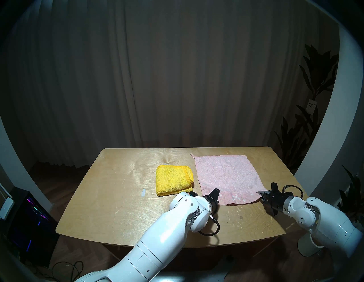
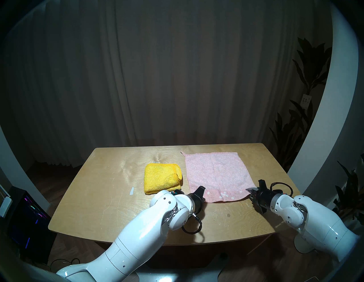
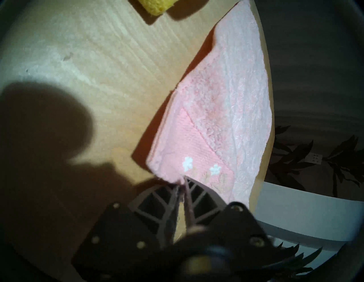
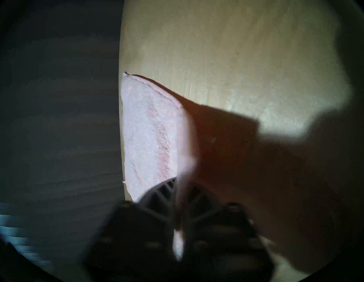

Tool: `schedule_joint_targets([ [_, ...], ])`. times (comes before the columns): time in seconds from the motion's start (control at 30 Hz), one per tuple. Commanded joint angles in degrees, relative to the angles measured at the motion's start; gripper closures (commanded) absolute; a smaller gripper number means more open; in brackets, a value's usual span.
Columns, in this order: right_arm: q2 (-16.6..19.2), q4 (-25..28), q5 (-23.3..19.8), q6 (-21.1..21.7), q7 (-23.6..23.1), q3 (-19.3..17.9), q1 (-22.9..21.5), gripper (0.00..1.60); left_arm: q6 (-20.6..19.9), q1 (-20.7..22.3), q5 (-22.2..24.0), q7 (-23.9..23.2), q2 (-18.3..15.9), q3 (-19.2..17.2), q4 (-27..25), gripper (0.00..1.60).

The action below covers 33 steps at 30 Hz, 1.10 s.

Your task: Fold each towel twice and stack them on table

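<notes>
Our left gripper [image 3: 181, 182] and right gripper [image 4: 182, 183] each pinch a near corner of the pink towel [image 1: 226, 175], ready for its first fold; yellow towel [image 1: 172, 180] lies folded alongside.

right wrist fingers [image 4: 169, 195] blurred, yellow towel [image 3: 155, 6] cropped

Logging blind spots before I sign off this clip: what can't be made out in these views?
- Left tool, head views: its tips are hidden by its own wrist.
- Right tool, right wrist view: motion blur smears the fingers and the pink towel corner between them.
- Yellow towel, left wrist view: cut off by the top edge.
- Yellow towel's layer count, head views: folds too small to count.
- Plant tag: print too small to read.
</notes>
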<state>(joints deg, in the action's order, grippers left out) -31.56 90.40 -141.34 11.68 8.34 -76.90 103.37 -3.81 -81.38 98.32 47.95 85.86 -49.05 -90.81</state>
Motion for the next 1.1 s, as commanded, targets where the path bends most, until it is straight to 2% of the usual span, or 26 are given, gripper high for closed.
schedule_joint_targets([
  [0.0,1.26,1.48,-2.62,0.99,1.83,-0.71,1.82,1.6,0.17,-0.09,-0.34,1.18,-1.11,-0.5,-1.72,1.6],
  [0.27,4.77,3.47,-4.99,1.46,1.49,-4.03,5.73,1.6,-1.13,-0.58,0.68,4.93,-2.89,-1.35,-6.81,1.6],
  [0.43,6.86,5.15,-6.61,1.41,0.82,-6.86,9.44,1.6,-3.57,-0.95,3.17,6.78,-3.63,-1.79,-9.06,1.6],
  [0.57,9.5,7.45,-10.56,2.62,2.97,-9.91,12.99,1.6,-7.07,-0.65,5.4,7.32,-4.51,-1.12,-11.73,1.6],
  [0.7,11.86,8.73,-10.67,2.6,4.78,-11.22,14.8,1.6,-10.36,0.03,6.4,7.5,-5.59,-0.31,-13.86,1.6],
  [0.77,13.4,10.28,-9.31,-0.35,6.55,-12.29,16.12,1.6,-11.61,0.2,7.16,7.98,-5.88,-0.24,-14.54,1.6],
  [0.83,14.08,10.67,-8.88,-0.42,7.3,-12.43,16.24,1.6,-12.05,0.35,7.13,8.19,-5.99,0.01,-14.84,1.6],
  [0.87,14.48,11.84,-8.54,-1.66,7.7,-13.89,17.44,1.6,-12.94,0.71,7.41,9.35,-6.2,0.35,-15.41,1.6],
  [1.07,14.87,13.94,-8.95,-2.33,7.42,-17.78,20.4,1.6,-13.35,0.8,6.85,10.23,-6.49,1.21,-16.49,1.6],
])
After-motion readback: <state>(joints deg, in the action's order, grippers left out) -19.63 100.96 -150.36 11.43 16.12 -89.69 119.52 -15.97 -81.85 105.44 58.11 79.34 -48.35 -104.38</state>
